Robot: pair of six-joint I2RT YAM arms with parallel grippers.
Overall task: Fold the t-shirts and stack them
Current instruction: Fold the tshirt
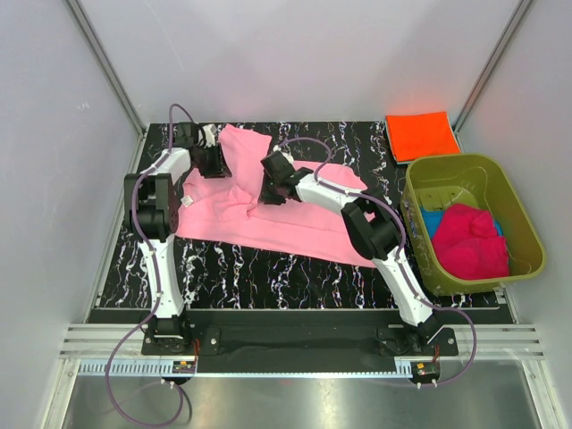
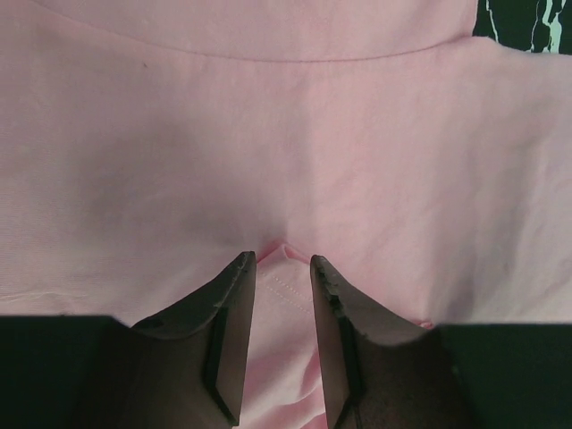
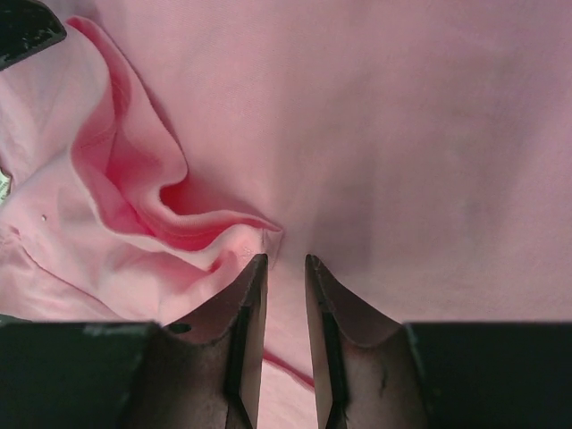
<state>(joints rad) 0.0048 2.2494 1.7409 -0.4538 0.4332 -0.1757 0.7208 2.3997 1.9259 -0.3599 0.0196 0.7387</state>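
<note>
The light pink t-shirt (image 1: 295, 225) lies partly spread on the black marbled table (image 1: 268, 273). Its middle is rumpled between the arms. My left gripper (image 1: 214, 163) is at the shirt's far left. In the left wrist view it (image 2: 282, 261) is closing on a fold of the pink fabric (image 2: 268, 134). My right gripper (image 1: 271, 188) is over the shirt's middle. In the right wrist view it (image 3: 286, 259) is part open at a puckered fold of the pink fabric (image 3: 402, 134). The bright orange t-shirt (image 1: 422, 136) lies folded at the back right. The magenta t-shirt (image 1: 469, 239) and the blue t-shirt (image 1: 433, 221) lie crumpled in the tub.
An olive-green plastic tub (image 1: 451, 163) stands at the table's right edge, next to the right arm. White walls and metal posts enclose the table on the left, back and right.
</note>
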